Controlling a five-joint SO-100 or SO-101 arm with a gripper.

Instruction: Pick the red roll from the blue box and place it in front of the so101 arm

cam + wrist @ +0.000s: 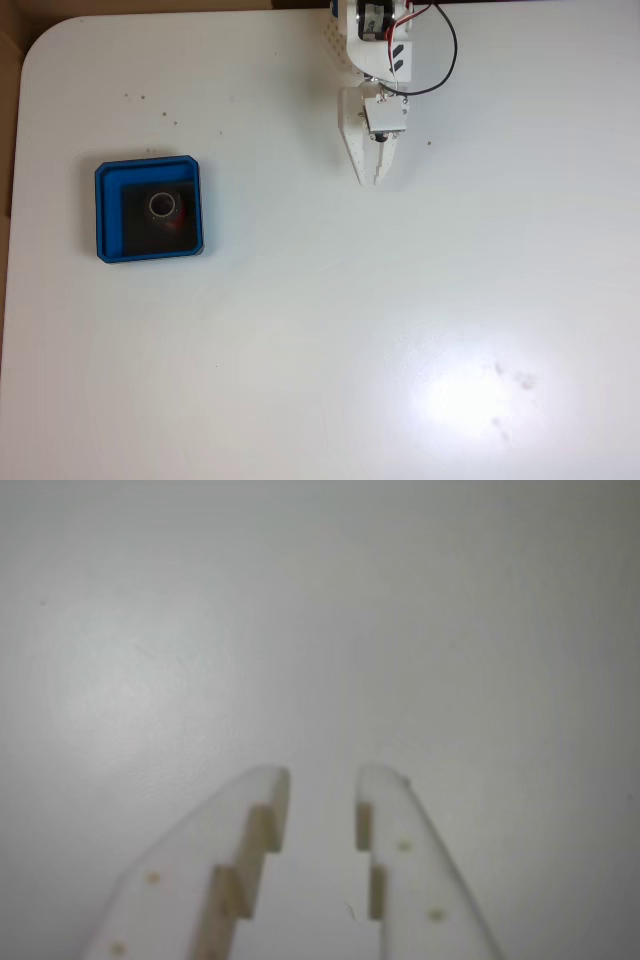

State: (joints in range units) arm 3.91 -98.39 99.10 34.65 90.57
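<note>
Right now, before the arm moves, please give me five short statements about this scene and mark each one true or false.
1. The red roll lies inside the blue box. True.
2. The gripper holds the red roll. False: in the wrist view the gripper has a gap between its fingers with nothing in it.
3. In the fixed view, the blue box is left of the gripper. True.
4. The gripper hovers directly over the blue box. False: it is over bare white table, well apart from the box.
5. The roll sits on the box's rim. False: it rests on the black inner floor.
</note>
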